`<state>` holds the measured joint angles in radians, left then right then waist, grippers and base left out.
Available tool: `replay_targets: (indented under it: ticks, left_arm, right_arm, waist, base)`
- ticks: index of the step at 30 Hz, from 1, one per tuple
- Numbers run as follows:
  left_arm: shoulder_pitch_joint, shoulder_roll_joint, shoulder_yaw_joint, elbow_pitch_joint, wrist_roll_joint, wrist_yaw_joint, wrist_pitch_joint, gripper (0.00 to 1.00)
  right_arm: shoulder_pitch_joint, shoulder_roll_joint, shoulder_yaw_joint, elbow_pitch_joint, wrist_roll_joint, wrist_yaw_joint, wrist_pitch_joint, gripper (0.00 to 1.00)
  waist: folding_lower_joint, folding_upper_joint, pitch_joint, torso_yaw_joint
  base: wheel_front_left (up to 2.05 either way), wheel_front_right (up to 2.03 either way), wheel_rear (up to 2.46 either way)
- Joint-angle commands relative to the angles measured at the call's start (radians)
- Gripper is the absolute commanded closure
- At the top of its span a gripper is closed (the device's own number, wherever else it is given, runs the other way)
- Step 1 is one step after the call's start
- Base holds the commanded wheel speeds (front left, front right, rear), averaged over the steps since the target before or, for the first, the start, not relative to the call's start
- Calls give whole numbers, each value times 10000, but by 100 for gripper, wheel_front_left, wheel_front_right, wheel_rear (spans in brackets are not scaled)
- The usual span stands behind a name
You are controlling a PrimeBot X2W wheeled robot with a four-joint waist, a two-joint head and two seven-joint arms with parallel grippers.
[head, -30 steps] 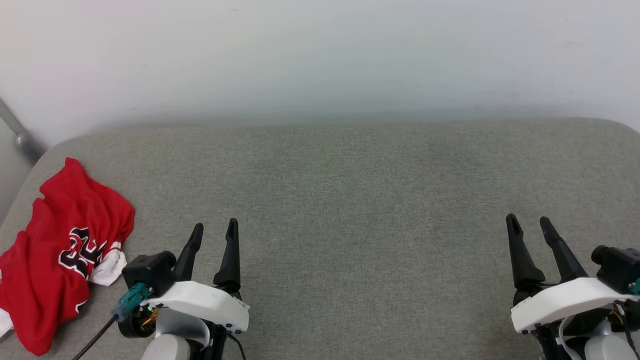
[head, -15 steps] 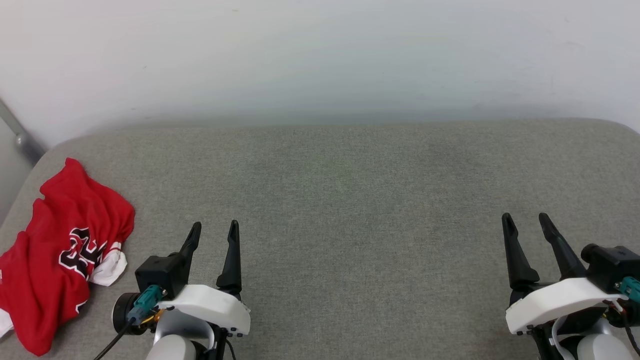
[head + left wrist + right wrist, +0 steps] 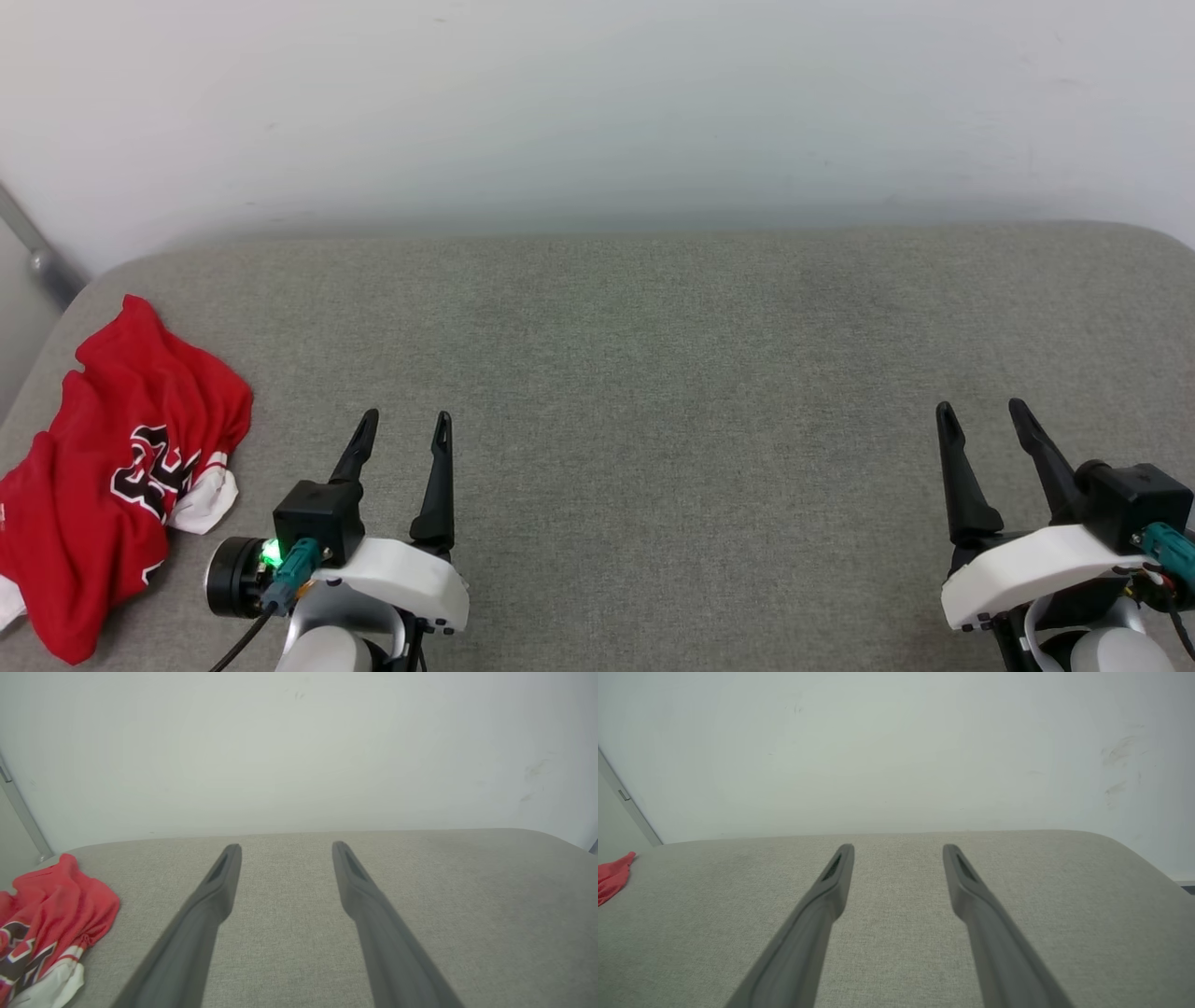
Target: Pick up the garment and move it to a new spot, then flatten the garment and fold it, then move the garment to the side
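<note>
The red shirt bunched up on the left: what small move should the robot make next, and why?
Probably swing the left gripper leftward toward the garment. The garment lies crumpled and untouched at the left edge of the grey surface. That gripper is the nearer one, open and empty, while the right gripper stands far across.

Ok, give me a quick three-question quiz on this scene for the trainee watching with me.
1. True or false: the left tool grips the shirt.
2. Where on the grey cushion does the shirt lie? A) at its left edge B) in the centre C) at its right edge
3. Fill in: the left tool and the right tool both have jaws standing ____.
Key: 1 false; 2 A; 3 open.
</note>
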<state>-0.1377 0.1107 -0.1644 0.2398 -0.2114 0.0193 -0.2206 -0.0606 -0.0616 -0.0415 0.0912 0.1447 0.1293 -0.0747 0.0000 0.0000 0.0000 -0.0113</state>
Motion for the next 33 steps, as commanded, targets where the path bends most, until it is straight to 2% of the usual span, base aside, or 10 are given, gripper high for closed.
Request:
replay_targets:
  ticks: [1,22,33]
  left_arm:
    - [-133,45,-29,-4,224,70,-84,0]
    - [-110,-39,-8,260,1054,4,-457,0]
    - [7,-100,122,355,855,-47,-462,0]
  right_arm:
    - [29,36,-32,-88,-194,23,-77,0]
    - [96,118,-243,4,-1278,13,-407,0]
    - [109,120,-253,145,-1133,13,-476,0]
  waist:
    - [0,0,-3,6]
    - [0,0,-1,26]
    - [0,0,-20,-3]
  base:
    - [0,0,0]
    - [0,0,0]
    - [0,0,0]
